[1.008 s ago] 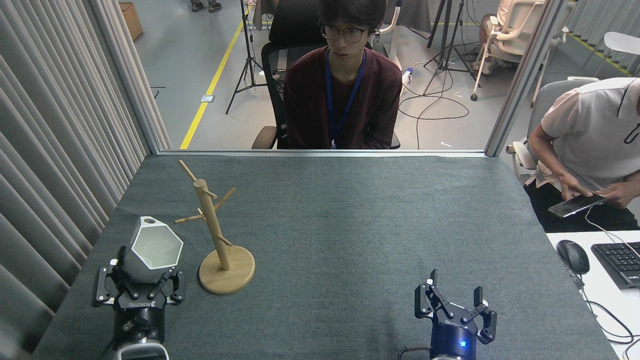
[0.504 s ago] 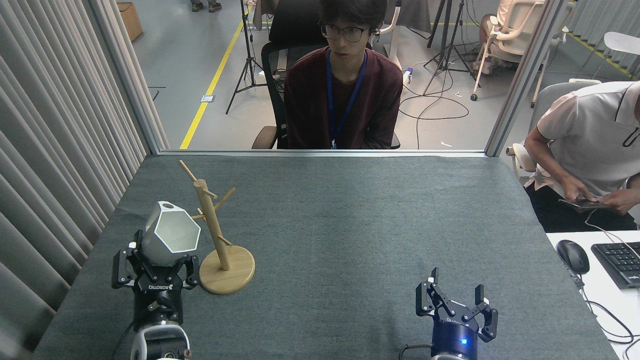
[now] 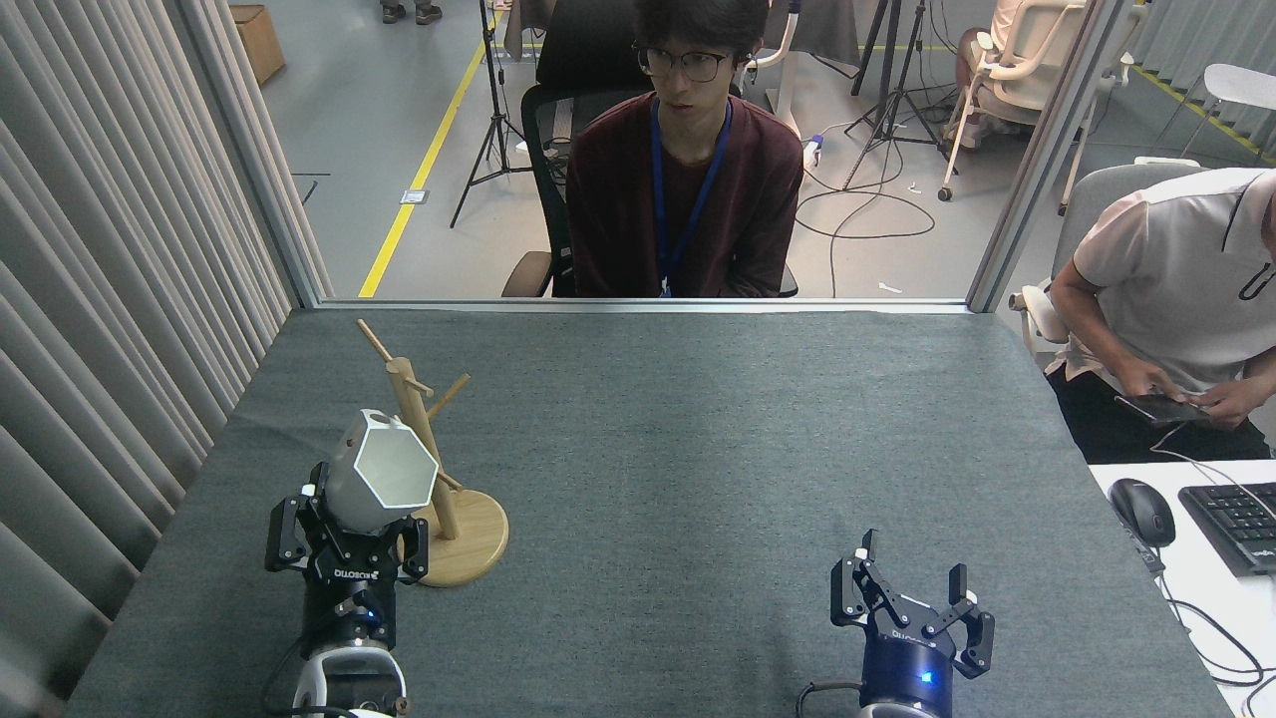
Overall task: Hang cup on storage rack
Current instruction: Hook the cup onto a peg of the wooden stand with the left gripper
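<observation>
The left end effector [image 3: 347, 543] has its dark fingers closed around the narrow lower part of the white matte cup with the hexagonal rim and faceted sides [image 3: 381, 473], holding it up off the grey felt-covered worktop [image 3: 698, 449]. The cup is tipped so its open mouth faces forward and to the right, and it sits right in front of the light wooden mug tree [image 3: 429, 469] — overlapping the lower half of the upright post, so from here I cannot tell whether they touch. The rack stands on its round disc base near the left side of the worktop, thin pegs angling out from the post above the cup; no peg carries the cup.

The right end effector [image 3: 913, 598] hovers low near the front right, well apart from cup and rack, its fingers spread wide with nothing between them — a small blue light glows on its body.

Beyond the far edge a person in a dark red top with a blue lanyard [image 3: 686, 179] sits facing the worktop, and to the right another person in a white shirt [image 3: 1176, 289] bends over a phone beside a black keyboard [image 3: 1234, 524] and mouse [image 3: 1141, 511].
</observation>
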`<action>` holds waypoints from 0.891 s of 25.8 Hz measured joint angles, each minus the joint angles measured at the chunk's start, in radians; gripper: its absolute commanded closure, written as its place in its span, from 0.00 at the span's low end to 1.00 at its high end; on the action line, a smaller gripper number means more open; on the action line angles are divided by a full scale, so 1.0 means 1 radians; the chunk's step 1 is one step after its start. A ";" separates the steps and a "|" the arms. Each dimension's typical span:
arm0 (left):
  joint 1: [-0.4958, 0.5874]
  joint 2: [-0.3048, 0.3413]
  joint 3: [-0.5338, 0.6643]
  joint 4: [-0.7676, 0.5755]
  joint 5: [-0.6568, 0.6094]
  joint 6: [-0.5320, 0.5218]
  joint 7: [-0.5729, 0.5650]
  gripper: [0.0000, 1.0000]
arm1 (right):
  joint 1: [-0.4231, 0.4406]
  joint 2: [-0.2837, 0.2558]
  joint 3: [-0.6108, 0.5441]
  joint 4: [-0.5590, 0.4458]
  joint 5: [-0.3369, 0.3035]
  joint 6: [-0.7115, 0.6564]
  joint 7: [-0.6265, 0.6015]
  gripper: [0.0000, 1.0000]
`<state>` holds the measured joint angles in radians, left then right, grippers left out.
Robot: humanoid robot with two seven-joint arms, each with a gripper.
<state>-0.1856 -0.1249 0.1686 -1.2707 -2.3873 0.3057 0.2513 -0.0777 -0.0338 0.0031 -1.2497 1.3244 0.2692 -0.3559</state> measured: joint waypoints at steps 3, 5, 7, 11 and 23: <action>-0.013 -0.001 -0.003 0.018 -0.001 0.000 0.000 0.60 | -0.001 0.000 -0.001 0.005 0.000 0.000 -0.001 0.02; -0.018 -0.002 -0.012 0.025 -0.001 0.000 -0.001 0.44 | -0.002 0.000 -0.001 0.009 0.000 0.000 -0.003 0.02; -0.019 -0.002 -0.023 0.027 -0.001 0.001 -0.001 0.00 | -0.002 0.000 -0.001 0.011 -0.001 0.001 -0.003 0.02; -0.020 -0.002 -0.046 0.020 0.004 -0.006 0.011 0.00 | -0.002 0.000 -0.002 0.013 -0.001 0.001 -0.003 0.02; 0.162 0.025 -0.168 -0.086 0.016 -0.071 0.037 0.00 | -0.003 -0.002 -0.005 0.018 -0.005 0.000 -0.005 0.02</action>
<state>-0.0231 -0.1003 0.0011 -1.3562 -2.3713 0.2342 0.2878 -0.0803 -0.0362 -0.0022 -1.2315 1.3196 0.2695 -0.3606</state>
